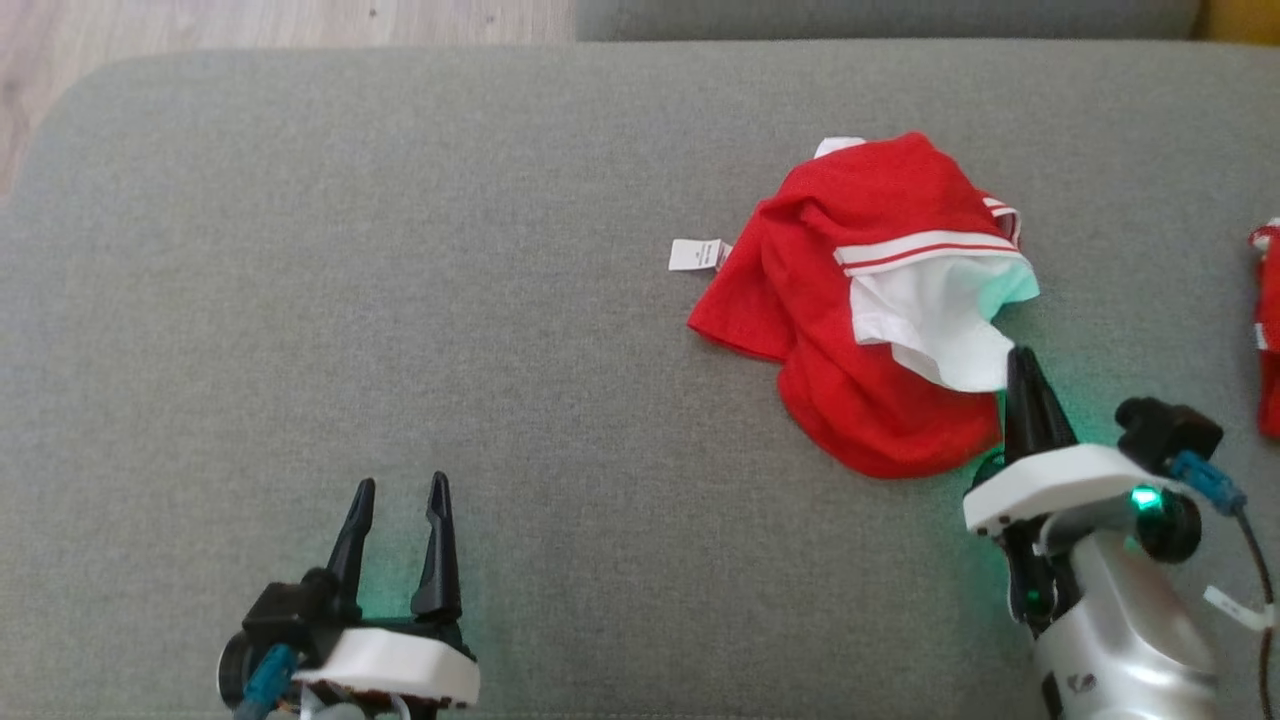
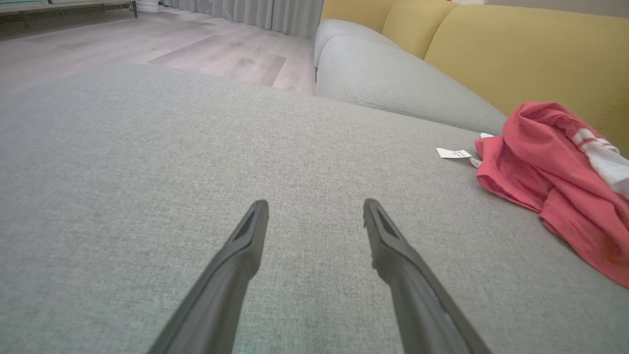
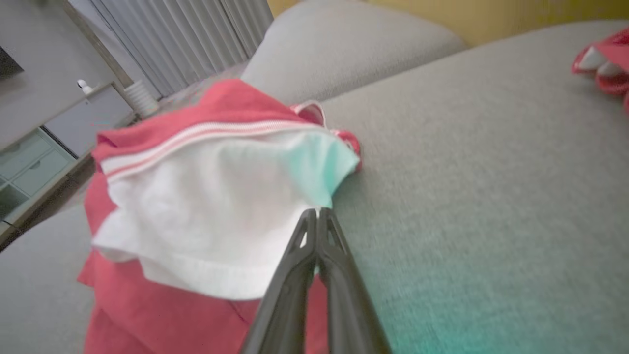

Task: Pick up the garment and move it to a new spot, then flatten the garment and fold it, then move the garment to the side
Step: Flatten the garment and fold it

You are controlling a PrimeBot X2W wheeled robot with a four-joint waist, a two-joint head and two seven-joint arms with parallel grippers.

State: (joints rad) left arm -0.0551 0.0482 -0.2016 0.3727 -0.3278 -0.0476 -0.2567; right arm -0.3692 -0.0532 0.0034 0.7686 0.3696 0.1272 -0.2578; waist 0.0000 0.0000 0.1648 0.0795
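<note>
none of the three stages looks finished: the garment (image 1: 880, 300) lies in a crumpled red-and-white heap on the grey cushion (image 1: 400, 250), right of centre and toward the far side, with its label (image 1: 697, 254) sticking out to the left. i judge this to be the very start, the first pick-up. moving it, flattening, folding and setting it aside are all left to do.

the right gripper (image 1: 1022, 365) reaches in from the near right, forearm angled up from the bottom corner, fingers pointing away at the near right corner of the heap. its jaws are clenched together, and in the right wrist view the tips (image 3: 317, 214) meet exactly at the edge of the white panel, which tents up toward them. it appears to be pinching that white edge, though how much cloth sits between the fingers is hard to tell.

the left gripper (image 1: 400, 490) sits at the near left, well apart from the garment, fingers pointing away over bare cushion. its jaws are spread and hold nothing, as the left wrist view (image 2: 314, 209) confirms.

another red item (image 1: 1268, 320) peeks in at the far right edge.
</note>
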